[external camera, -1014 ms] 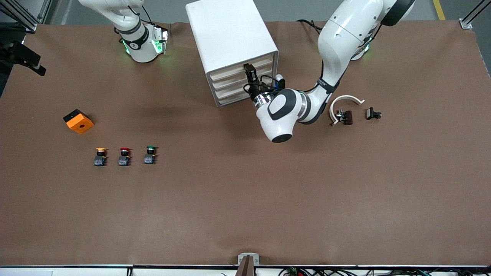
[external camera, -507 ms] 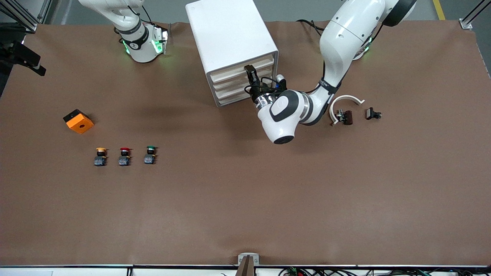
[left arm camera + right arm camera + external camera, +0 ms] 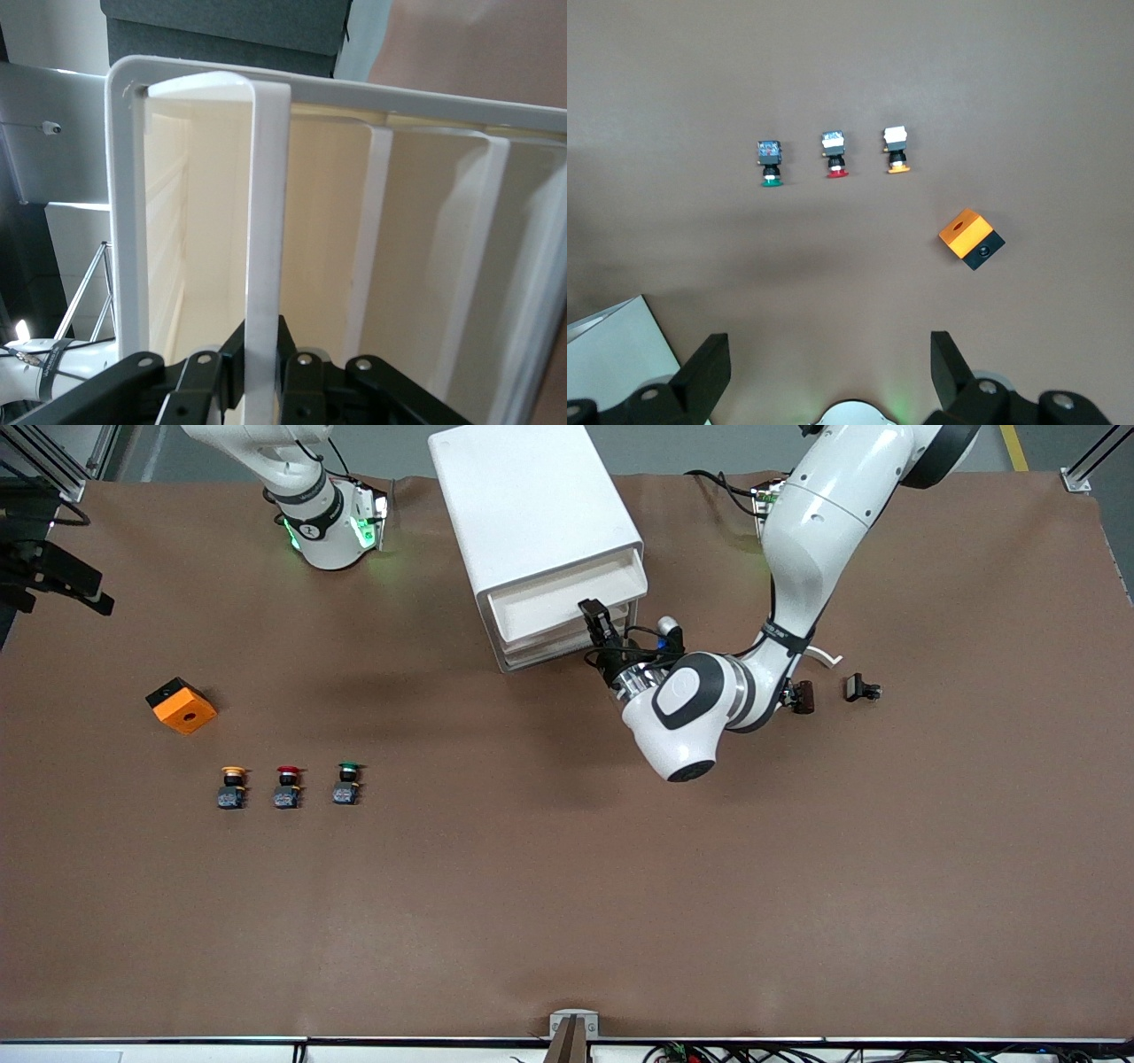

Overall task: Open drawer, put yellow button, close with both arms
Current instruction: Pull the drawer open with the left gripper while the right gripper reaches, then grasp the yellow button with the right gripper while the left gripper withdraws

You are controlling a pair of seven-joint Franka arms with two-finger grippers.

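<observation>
At the cabinet's (image 3: pixel 539 514) front I have the left gripper (image 3: pixel 595 622) clamped on the front lip of the drawer (image 3: pixel 567 598), jaws pinched tight on that cream edge, one on each side of it as the left wrist view shows. The drawer (image 3: pixel 266 221) is the topmost one and stands partly pulled out toward the front camera; what I can see of its inside looks bare. The three lower drawers sit flush in the cabinet.

The right gripper (image 3: pixel 828 376) waits high, jaws spread wide and holding nothing, looking down on the desk (image 3: pixel 567 886).

The yellow button (image 3: pixel 232 786) lies on its side on the desk, well apart from the cabinet, nearer the front camera and toward the right arm's end. It is the end one in a row with the red-capped button (image 3: pixel 287 786) and the green-capped button (image 3: pixel 347 783), near an orange block (image 3: pixel 181 706). I judge the right arm the nearer one for the pick, coming down onto the cap from above.
</observation>
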